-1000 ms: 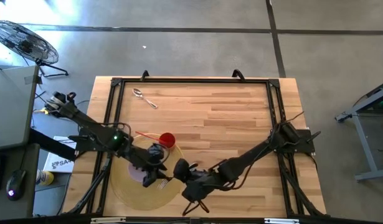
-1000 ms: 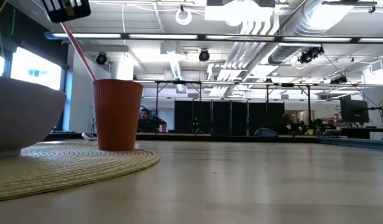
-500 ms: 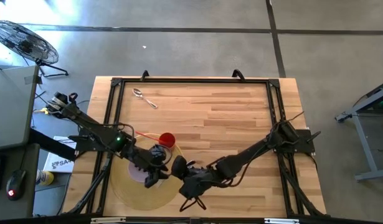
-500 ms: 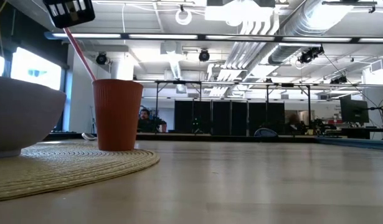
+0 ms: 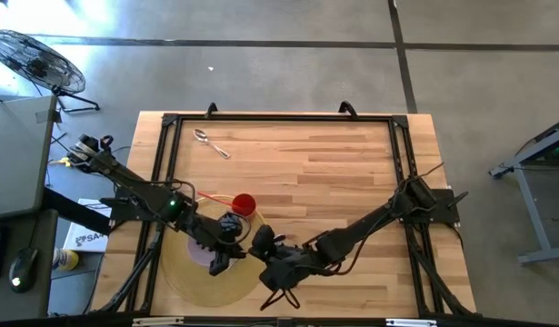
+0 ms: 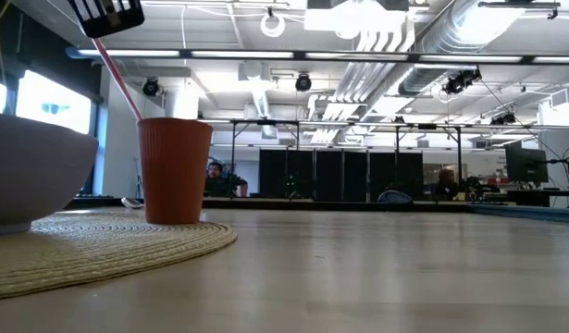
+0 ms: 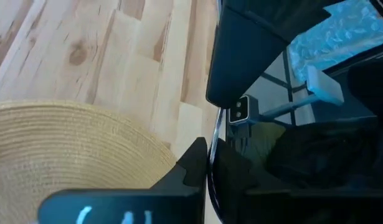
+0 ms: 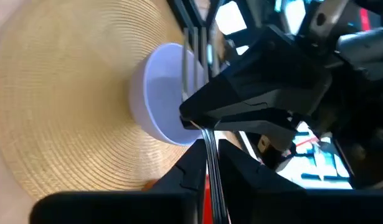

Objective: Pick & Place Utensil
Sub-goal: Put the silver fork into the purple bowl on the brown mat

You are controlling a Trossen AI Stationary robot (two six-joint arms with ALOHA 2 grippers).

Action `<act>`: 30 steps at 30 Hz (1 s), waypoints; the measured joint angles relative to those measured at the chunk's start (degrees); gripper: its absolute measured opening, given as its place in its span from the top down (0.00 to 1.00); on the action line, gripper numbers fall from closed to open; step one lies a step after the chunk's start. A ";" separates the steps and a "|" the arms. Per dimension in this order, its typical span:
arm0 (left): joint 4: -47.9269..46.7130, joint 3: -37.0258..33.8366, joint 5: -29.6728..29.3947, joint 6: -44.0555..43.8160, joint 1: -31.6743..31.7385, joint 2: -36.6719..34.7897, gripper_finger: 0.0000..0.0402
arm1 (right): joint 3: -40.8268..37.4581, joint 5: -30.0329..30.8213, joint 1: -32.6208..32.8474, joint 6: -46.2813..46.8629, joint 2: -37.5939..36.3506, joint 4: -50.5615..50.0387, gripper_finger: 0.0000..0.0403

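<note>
A thin metal utensil [image 8: 207, 134] hangs over the round woven mat [image 5: 190, 283], beside the pale lavender bowl [image 8: 155, 93] that stands on the mat. Its pronged end [image 8: 191, 74] reaches over the bowl. My left gripper [image 5: 226, 258] and my right gripper [image 5: 259, 247] meet nose to nose above the mat's right part, both shut on the utensil. A red cup [image 5: 244, 203] with a straw stands on the mat's far edge. My left gripper pinches the utensil's thin shaft [image 7: 213, 132] between its two fingers, coming from the table's left side. The utensil is lifted clear of the mat. My right gripper pinches the utensil's handle [image 8: 208, 144] between its two fingers, coming from the table's right and lying along the handle. Just beyond its fingertips the left gripper's fingers [image 8: 241, 115] close on the same shaft. The pronged end sticks out past both.
A metal spoon [image 5: 211, 143] lies at the table's far left. In the low view the red cup [image 6: 175, 171] and the bowl [image 6: 25, 176] stand on the mat [image 6: 127, 245]. Bare wood spreads over the table's middle and right [image 5: 343, 173].
My right gripper has stayed with the utensil next to my left gripper above the mat. My left gripper's fingers have come together on the utensil's shaft.
</note>
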 joint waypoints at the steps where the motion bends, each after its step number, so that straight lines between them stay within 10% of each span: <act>1: 0.21 0.00 -0.05 0.43 0.00 -0.02 0.96 | -0.02 1.40 0.24 0.27 0.00 0.28 0.91; 11: -2.58 -0.09 -3.45 1.44 -0.08 -4.85 0.99 | 0.15 6.80 5.23 0.93 -3.87 6.43 0.73; 23: 7.71 -0.04 -37.14 18.22 -12.43 -10.31 0.99 | -1.76 6.72 7.40 29.20 -7.52 3.10 0.67; 30: 23.21 -0.07 -40.53 32.26 -13.55 -3.83 1.00 | -13.99 8.50 4.69 46.35 -7.43 25.04 0.67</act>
